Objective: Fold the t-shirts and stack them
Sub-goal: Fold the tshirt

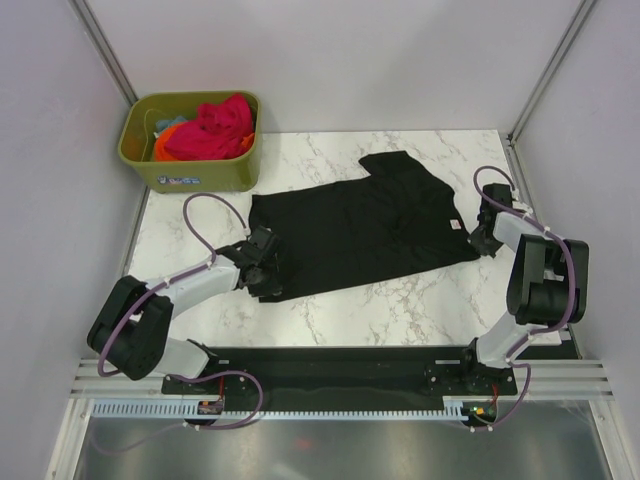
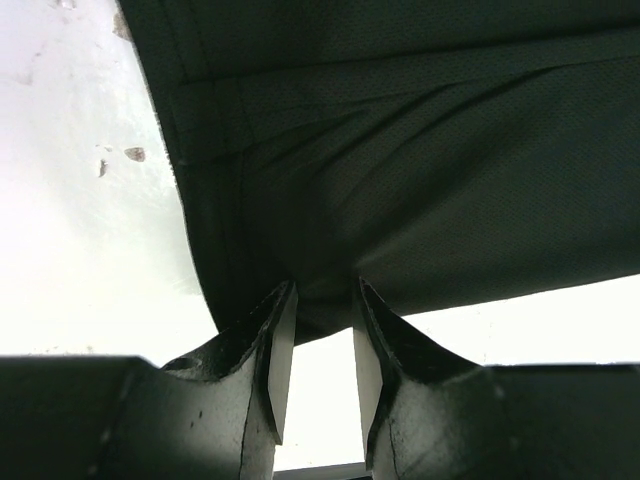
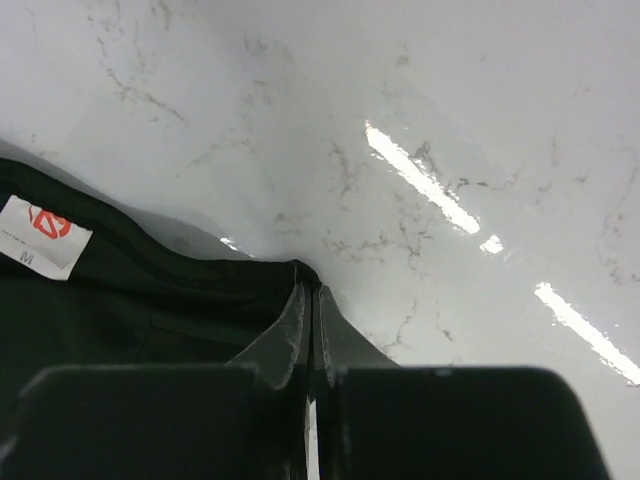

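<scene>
A plain black cloth t-shirt point(image 1: 360, 230) lies spread nearly flat across the middle of the white marble table point(image 1: 400, 300), its hem towards the left and its neck towards the right, with one sleeve point(image 1: 395, 165) jutting out at the far side. A small white neck label point(image 3: 45, 235) with a red mark and the letter M shows at the collar. Soft creases run through the cloth near the left hem corner. A crumpled bright pink-red t-shirt point(image 1: 215, 130) is heaped in the olive-green plastic bin point(image 1: 190, 172) at the far left, beside an orange t-shirt point(image 1: 163, 148) and a sliver of teal cloth point(image 1: 172, 124).
</scene>
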Tool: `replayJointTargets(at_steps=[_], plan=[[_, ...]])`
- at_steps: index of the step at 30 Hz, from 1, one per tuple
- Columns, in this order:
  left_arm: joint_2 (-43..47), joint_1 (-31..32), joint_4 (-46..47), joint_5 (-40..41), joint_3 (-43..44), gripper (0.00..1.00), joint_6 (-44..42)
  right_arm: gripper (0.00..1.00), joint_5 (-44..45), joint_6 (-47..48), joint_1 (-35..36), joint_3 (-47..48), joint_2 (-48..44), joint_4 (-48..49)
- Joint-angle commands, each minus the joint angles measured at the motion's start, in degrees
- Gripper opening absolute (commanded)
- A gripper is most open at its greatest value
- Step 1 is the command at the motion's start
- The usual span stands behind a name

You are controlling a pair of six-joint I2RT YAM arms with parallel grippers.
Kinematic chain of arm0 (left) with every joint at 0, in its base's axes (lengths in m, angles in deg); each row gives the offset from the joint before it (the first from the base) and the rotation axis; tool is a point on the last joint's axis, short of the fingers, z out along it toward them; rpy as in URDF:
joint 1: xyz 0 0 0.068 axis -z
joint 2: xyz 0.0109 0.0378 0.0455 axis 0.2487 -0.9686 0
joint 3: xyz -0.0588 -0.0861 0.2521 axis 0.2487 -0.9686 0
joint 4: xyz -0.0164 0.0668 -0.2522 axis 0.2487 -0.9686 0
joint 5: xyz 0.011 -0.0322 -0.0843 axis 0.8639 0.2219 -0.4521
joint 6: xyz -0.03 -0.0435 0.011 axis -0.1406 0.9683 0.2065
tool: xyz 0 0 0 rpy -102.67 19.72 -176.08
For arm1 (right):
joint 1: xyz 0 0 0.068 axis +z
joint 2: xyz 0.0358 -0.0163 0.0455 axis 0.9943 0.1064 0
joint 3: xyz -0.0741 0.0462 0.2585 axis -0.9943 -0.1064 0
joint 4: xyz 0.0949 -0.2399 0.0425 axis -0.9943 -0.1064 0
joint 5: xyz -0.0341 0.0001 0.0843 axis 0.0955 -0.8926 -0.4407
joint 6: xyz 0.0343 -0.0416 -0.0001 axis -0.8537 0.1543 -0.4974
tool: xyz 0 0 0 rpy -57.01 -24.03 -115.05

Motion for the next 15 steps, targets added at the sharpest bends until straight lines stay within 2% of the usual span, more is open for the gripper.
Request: replayJointTargets(at_steps=[1, 6, 10, 15], plan=[[1.1, 1.8, -4.5, 6.0, 1.0, 0.38, 1.0, 0.00, 5.0, -0.5, -2.5, -1.8, -1.7, -0.3], [1.6, 5.2, -6.8, 5.6, 1.8, 0.39, 2.8, 0.00, 6.6, 0.8, -4.3, -2.9, -4.8, -2.3], [3.2, 10.5, -7.1, 3.6, 1.1, 0.41, 5.9, 0.00, 7.5, 1.6, -5.0, -4.7, -8.0, -4.6], [6.8, 11.3, -8.0, 1.6, -1.2, 0.47, 8.1, 0.04, 7.5, 4.3, -9.0, -4.7, -12.2, -7.8]])
